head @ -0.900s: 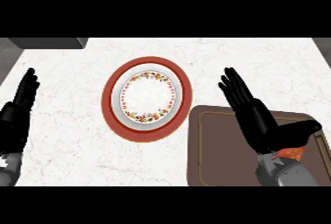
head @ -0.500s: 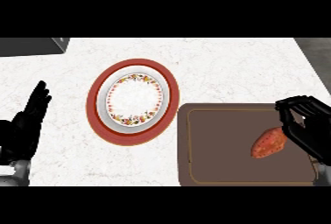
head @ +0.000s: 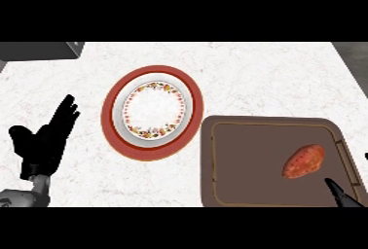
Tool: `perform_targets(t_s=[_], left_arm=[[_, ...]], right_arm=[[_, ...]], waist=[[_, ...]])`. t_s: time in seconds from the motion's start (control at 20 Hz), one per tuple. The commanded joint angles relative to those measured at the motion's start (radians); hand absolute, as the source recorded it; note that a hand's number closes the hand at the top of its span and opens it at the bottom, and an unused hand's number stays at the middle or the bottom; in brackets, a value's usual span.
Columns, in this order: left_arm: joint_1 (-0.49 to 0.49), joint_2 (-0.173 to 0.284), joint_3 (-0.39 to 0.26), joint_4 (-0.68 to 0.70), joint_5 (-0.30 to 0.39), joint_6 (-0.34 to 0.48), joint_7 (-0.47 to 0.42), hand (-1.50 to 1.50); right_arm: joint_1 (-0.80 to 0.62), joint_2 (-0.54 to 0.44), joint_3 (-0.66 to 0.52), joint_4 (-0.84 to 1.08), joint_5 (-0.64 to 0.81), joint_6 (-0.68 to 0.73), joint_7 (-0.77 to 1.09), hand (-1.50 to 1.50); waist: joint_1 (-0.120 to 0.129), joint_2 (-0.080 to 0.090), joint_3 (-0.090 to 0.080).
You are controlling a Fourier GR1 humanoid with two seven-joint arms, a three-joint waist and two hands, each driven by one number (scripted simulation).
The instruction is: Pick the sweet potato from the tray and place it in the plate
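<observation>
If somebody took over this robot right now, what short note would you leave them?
Left hand: open, resting at the view's left, holding nothing.
Right hand: only a fingertip shows at the lower right, near the tray's corner; its state cannot be judged.
Orange-red sweet potato: lies on the right side of the dark brown rectangular tray.
Red-rimmed round plate with a floral white centre: left of the tray, nothing on it.
Done: nothing. Left: grasp the potato, carry it, set it on the plate.
</observation>
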Motion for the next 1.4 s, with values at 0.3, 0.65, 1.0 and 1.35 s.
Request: perform_targets(t_s=[0.3, 0.65, 1.0, 1.35], left_arm=[[-0.103, -0.072, 0.018, 0.105, -0.035, -0.05, 0.019, 0.0], [-0.059, -0.063, 0.045, 0.055, -0.03, -0.108, 0.011, 0.0], [-0.09, -0.11, 0.05, 0.122, -0.081, -0.093, -0.016, 0.0], [-0.106, -0.118, 0.075, 0.108, -0.099, -0.121, 0.019, 0.0]], right_arm=[[0.165, -0.067, -0.021, 0.008, 0.153, 0.042, -0.057, -1.5], [0.199, -0.137, 0.025, -0.152, 0.229, 0.062, 0.199, -1.5], [0.199, -0.157, 0.099, -0.222, 0.406, 0.015, 0.394, -1.5], [0.071, -0.193, 0.124, -0.161, 0.518, 0.064, 0.562, -1.5]], waist=[[0.039, -0.001, -0.002], [0.048, -0.002, -0.003], [0.044, -0.001, -0.003], [0.048, -0.001, -0.002]])
